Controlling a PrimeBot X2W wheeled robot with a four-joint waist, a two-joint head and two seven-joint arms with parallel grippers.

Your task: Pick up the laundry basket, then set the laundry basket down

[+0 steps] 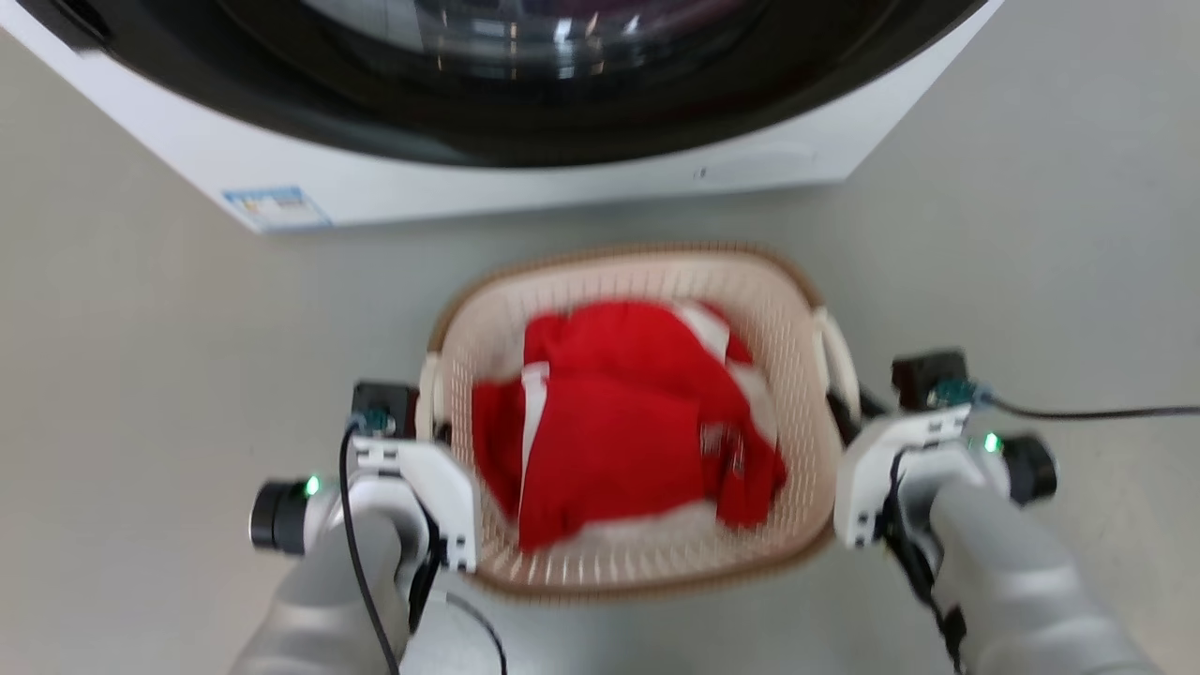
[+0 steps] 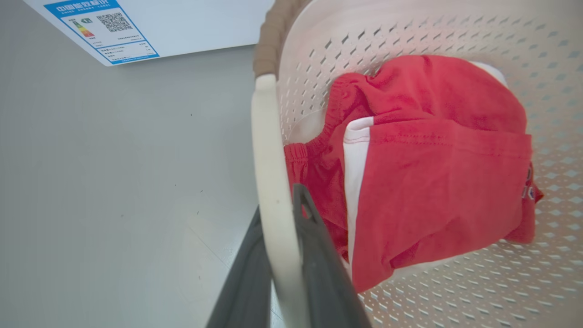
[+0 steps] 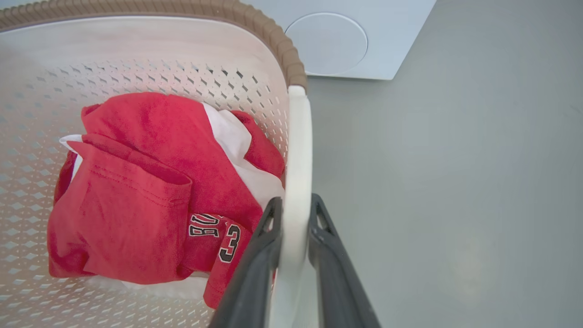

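– In front of the washing machine [image 1: 487, 192], what stands there?

– The laundry basket [image 1: 806, 441], on the pale grey floor [image 1: 141, 375] area between the machine and the robot's two arms. Its brown woven-look rim faces up at the head camera. Whether its base touches the floor I cannot tell.

– What lies in it?

– A red garment [image 1: 619, 412] with white trim, bunched on the perforated bottom. The right wrist camera shows dark lettering and a numeral on one fold.

– And the left gripper [image 2: 278, 200]?

– Clenched on the left handle [image 2: 268, 150]. One dark finger lies inside the white bar, against the cloth side, and the other lies outside it, on the floor side. The bar runs straight up between them.

– The right gripper [image 3: 296, 200]?

– The same on its side: its two fingers pinch the right handle [image 3: 298, 136], one inside the basket, one outside, both pressed to the white bar.

– Anything else near?

– A blue-edged label [image 2: 102, 27] with a square code sits on the machine's lower corner, beyond the left handle. A round cover [image 3: 328, 43] shows on the machine's front, past the right handle. A black cable [image 1: 1087, 412] trails off from the right wrist.
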